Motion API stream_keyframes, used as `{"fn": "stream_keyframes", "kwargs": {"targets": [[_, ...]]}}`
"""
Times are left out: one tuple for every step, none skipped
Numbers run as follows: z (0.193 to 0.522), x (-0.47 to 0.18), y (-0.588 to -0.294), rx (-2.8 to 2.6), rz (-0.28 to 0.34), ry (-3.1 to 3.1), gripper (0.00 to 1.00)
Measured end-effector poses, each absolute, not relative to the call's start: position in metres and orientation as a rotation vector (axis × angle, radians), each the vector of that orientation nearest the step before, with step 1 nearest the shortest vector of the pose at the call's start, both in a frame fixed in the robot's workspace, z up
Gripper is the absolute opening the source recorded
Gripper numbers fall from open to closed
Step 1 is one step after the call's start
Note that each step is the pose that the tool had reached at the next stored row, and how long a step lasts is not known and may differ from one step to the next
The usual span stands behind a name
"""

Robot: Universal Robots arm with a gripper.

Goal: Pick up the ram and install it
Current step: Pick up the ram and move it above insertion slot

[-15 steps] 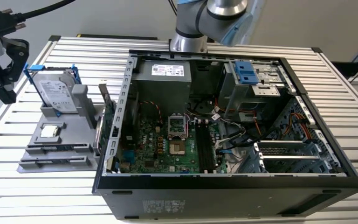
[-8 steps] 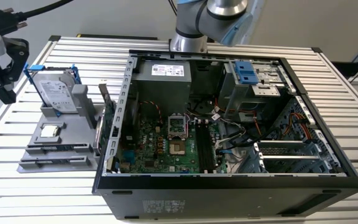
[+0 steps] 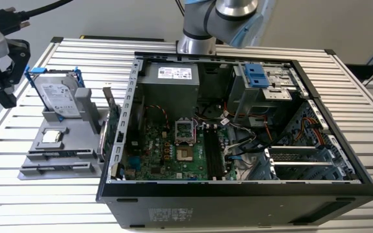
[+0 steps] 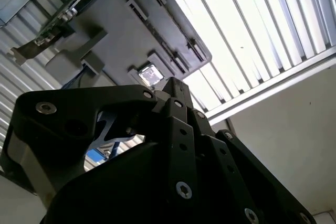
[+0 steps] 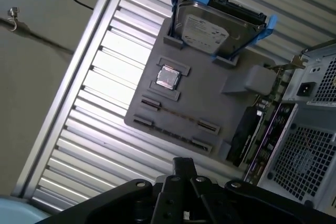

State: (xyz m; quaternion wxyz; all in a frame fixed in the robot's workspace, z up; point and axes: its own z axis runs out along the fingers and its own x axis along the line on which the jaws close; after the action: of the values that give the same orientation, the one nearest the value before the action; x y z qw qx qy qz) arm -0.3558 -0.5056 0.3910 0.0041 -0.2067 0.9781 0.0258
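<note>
First wrist view: the claw [image 5: 184, 165] looks closed, its tips together on nothing, hanging in the air over the slatted table [image 5: 105, 77]. Below and ahead of it lies a grey holder tray [image 5: 210, 98]. I take the ram [image 5: 178, 115] to be the thin stick standing on edge between two end clips on that tray, apart from the claw and untouched. Its colour is hard to tell. Farther out from the claw on the same tray sit a square processor chip [image 5: 168, 77] and, beyond it, a hard drive [image 5: 210, 27] in a blue frame.

In the exterior view, left to right, the claw comes first, then the tray beside and below it. A green expansion card [image 3: 112, 126] and the open computer case [image 3: 238, 194] follow. The case's black memory slots [image 3: 213, 155] lie well apart from the claw.

The step in hand seems to be the reach for the ram. It should go best with the claw opened while high and turned so the jaws face the stick's flat sides. Centre it over the stick's middle, then lower it straight between the clips, clear of the chip.
</note>
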Motion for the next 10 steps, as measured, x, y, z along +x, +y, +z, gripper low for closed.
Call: {"fn": "stream_keyframes", "kwargs": {"targets": [[0.3910,-0.3558,-0.5056,-0.653,0.081,3.063,0.00],[0.3910,-0.3558,-0.5056,-0.660,0.081,3.062,0.00],[0.3910,-0.3558,-0.5056,-0.665,0.081,3.061,0.00],[0.3910,-0.3558,-0.5056,-0.671,0.081,3.060,0.00],[0.3910,-0.3558,-0.5056,-0.677,0.081,3.059,0.00],[0.3910,-0.3558,-0.5056,-0.682,0.081,3.058,0.00],[0.3910,-0.3558,-0.5056,-0.688,0.081,3.057,0.00],[0.3910,-0.3558,-0.5056,-0.693,0.081,3.056,0.00],[0.3910,-0.3558,-0.5056,-0.698,0.081,3.055,0.00],[0.3910,-0.3558,-0.5056,-0.702,0.081,3.054,0.00]]}}
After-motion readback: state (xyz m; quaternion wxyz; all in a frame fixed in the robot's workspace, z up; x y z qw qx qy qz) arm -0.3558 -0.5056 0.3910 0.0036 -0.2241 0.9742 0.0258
